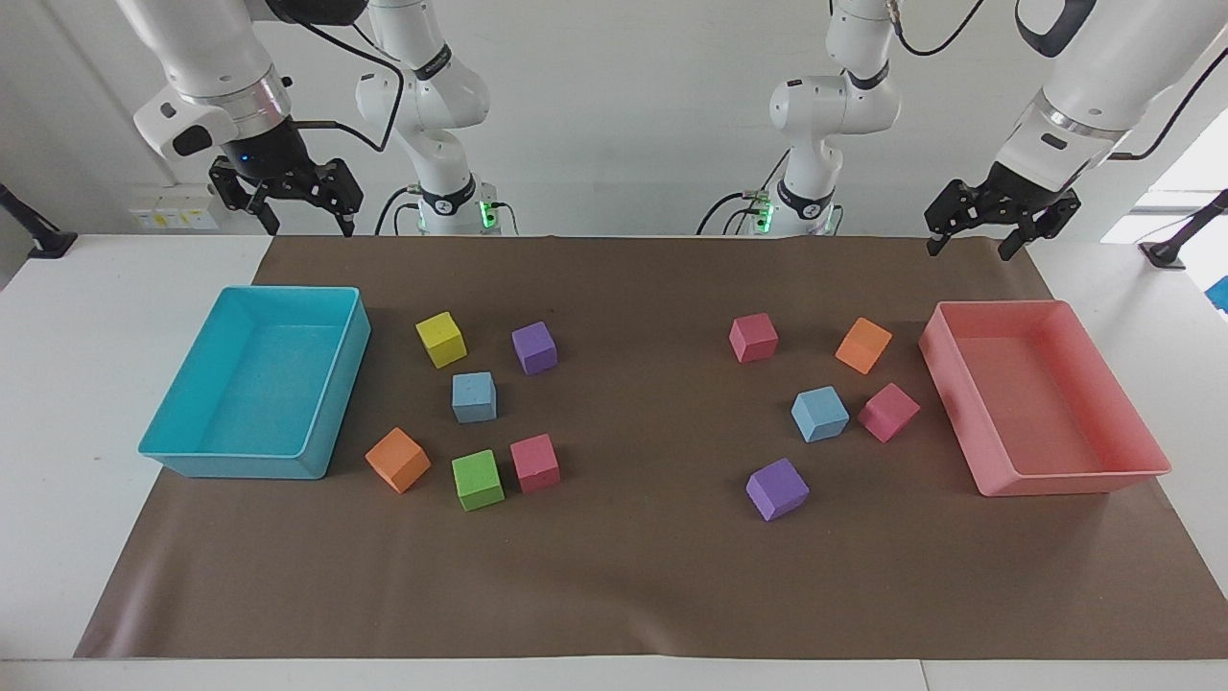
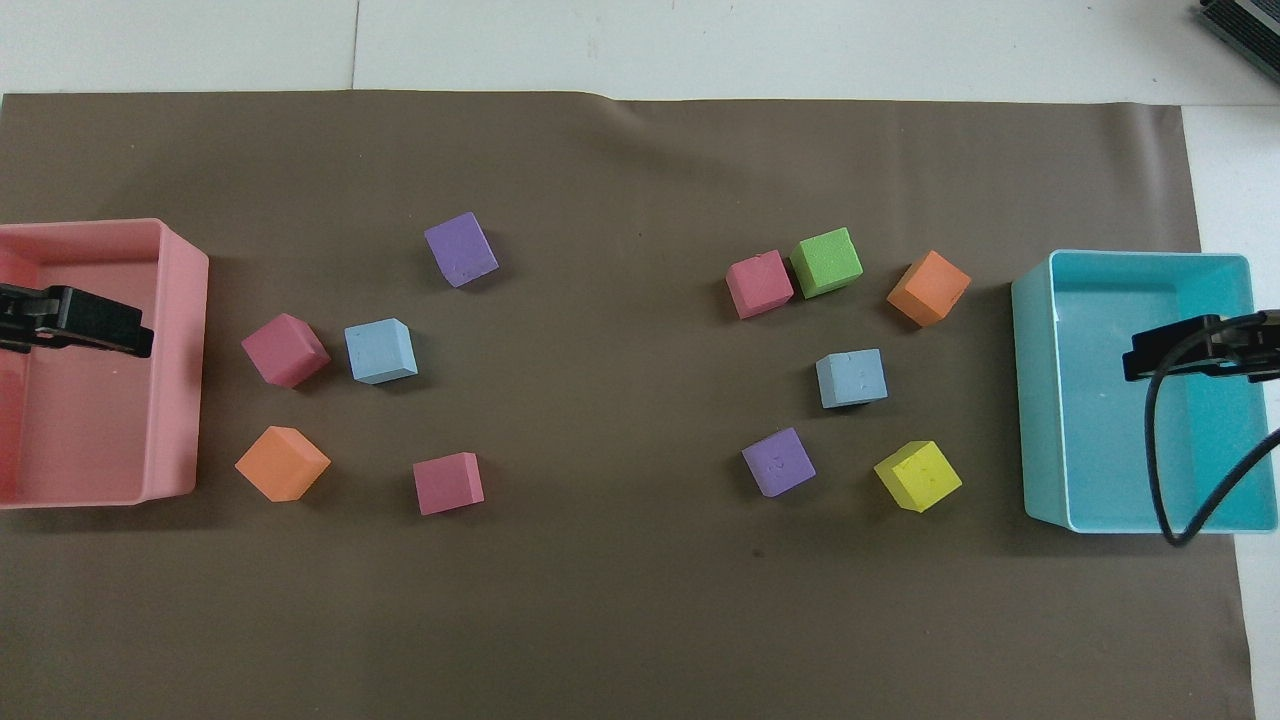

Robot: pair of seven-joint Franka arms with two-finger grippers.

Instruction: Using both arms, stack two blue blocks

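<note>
Two blue blocks lie apart on the brown mat. One blue block (image 1: 474,397) (image 2: 851,378) sits among the cubes beside the turquoise tray. The other blue block (image 1: 819,414) (image 2: 380,351) lies near a pink cube (image 1: 888,412) beside the pink tray. My left gripper (image 1: 971,245) (image 2: 100,325) hangs high and open at the pink tray's end of the table, holding nothing. My right gripper (image 1: 310,226) (image 2: 1170,355) hangs high and open at the turquoise tray's end, also holding nothing. Neither gripper touches a block.
The turquoise tray (image 1: 331,422) (image 2: 1035,400) and the pink tray (image 1: 945,384) (image 2: 185,380) stand at the mat's two ends. Yellow (image 1: 441,339), purple (image 1: 534,347), orange (image 1: 397,460), green (image 1: 478,479) and pink (image 1: 535,463) cubes surround the first blue block. A purple cube (image 1: 777,488) lies farther out from the second.
</note>
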